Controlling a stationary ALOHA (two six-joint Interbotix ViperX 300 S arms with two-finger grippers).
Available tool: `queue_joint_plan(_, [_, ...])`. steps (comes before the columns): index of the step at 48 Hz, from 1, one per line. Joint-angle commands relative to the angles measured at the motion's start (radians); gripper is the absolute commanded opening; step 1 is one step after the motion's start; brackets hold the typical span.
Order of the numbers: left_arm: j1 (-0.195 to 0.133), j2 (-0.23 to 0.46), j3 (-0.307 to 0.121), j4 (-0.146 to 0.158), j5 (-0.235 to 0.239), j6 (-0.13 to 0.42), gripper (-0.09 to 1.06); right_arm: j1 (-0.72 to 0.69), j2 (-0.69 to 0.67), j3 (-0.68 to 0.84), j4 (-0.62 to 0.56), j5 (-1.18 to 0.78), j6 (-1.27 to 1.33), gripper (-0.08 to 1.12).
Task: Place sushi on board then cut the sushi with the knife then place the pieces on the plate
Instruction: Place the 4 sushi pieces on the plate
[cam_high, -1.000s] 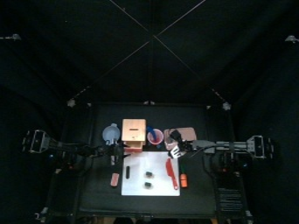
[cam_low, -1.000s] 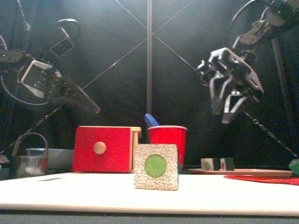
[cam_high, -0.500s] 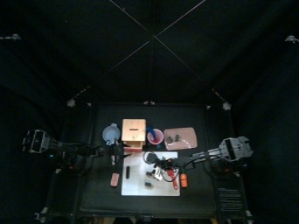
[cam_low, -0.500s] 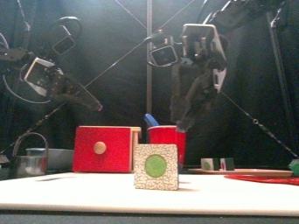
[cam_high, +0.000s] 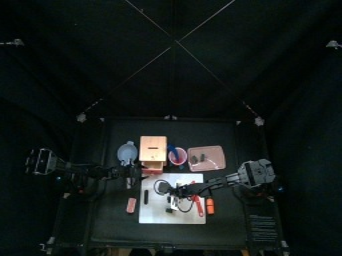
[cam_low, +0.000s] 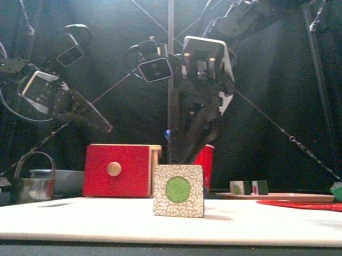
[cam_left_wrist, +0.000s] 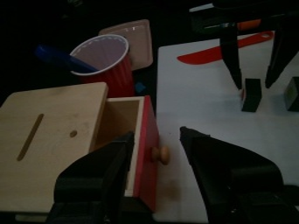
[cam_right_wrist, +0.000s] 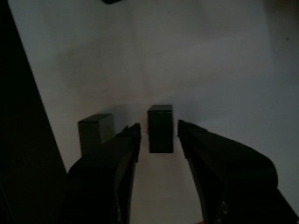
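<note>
Nearest the table's front edge lies the white cutting board. On it stand two dark green sushi pieces, side by side with a clear gap between them, and one turns its green centre toward the front edge. That gap suggests the cutting is over. It would also explain why the red knife lies flat by the board's right edge, released and clear of the pieces. Over the board's middle the right gripper points straight down and is empty. Its jaws are spread only a little wider than one piece and lined up on either side of it, so it looks poised to close on that piece for the carry to the plate. Past the board's back left corner the left gripper hovers just in front of the wooden box. Its jaws are wide apart on either side of the drawer knob and grip nothing; it is probably parked there to leave the board free for the other arm. Beside the box's right side stands the red cup with the blue knife upright in it, unused. Next along, toward the table's back right, the pink tray lies flat, near the board, so the carry should be short; it holds two small dark sushi pieces
</note>
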Motion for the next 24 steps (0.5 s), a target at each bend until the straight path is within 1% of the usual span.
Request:
queue_joint_plan(1, [-0.002,-0.002,-0.014,0.0,-0.005,0.002,0.83,-0.003,-0.005,-0.02,0.002,-0.002,-0.003,0.77])
queue_joint_plan(6, [-0.002,-0.002,-0.014,0.0,-0.005,0.002,0.83,-0.005,0.018,-0.021,-0.002,0.0,-0.005,0.77])
queue_joint_plan(11, [-0.002,-0.002,-0.014,0.0,-0.005,0.002,0.83,-0.005,0.028,-0.025,-0.02,0.002,-0.002,0.73])
queue_joint_plan(20, [-0.002,-0.002,-0.014,0.0,-0.005,0.002,0.83,-0.005,-0.021,-0.005,-0.028,0.025,0.009,0.56])
queue_joint_plan(24, [-0.002,-0.003,-0.014,0.0,-0.005,0.002,0.83,-0.009,-0.077,0.037,-0.029,0.063,0.015,0.52])
